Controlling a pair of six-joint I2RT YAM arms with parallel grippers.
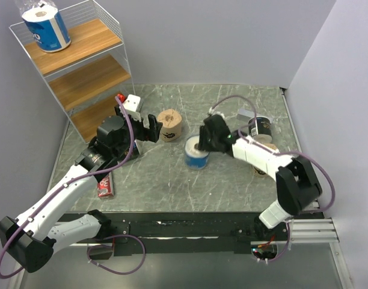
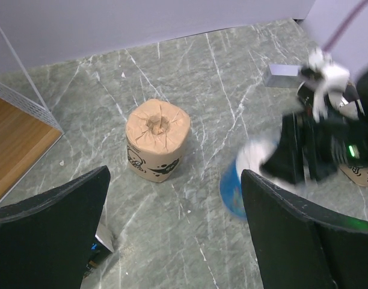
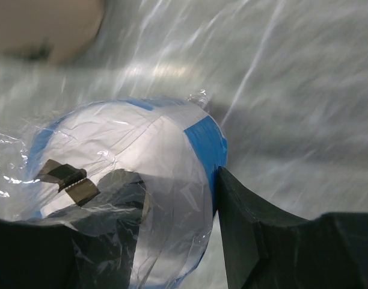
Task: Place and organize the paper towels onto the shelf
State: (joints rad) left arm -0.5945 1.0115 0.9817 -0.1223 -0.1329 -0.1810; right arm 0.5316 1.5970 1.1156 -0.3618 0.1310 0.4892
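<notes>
Paper towels are split: one blue-wrapped roll [image 1: 47, 27] stands on the shelf [image 1: 88, 37] top tier; a second blue roll [image 1: 196, 159] sits mid-bench [image 1: 160, 180], right claw [image 1: 199, 146] pinching its wall, one finger down the core for purchase; left claw [image 1: 153, 128] gapes wide toward the tan roll [image 1: 169, 124].

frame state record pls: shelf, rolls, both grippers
shelf: one blue-wrapped roll standing on the top tier
left gripper: open, holding nothing, facing the tan roll
right gripper: closed on the second blue roll, mid-table
black roll: on the table at far right, beside the grey block
red box: flat on the table by the left arm
</notes>
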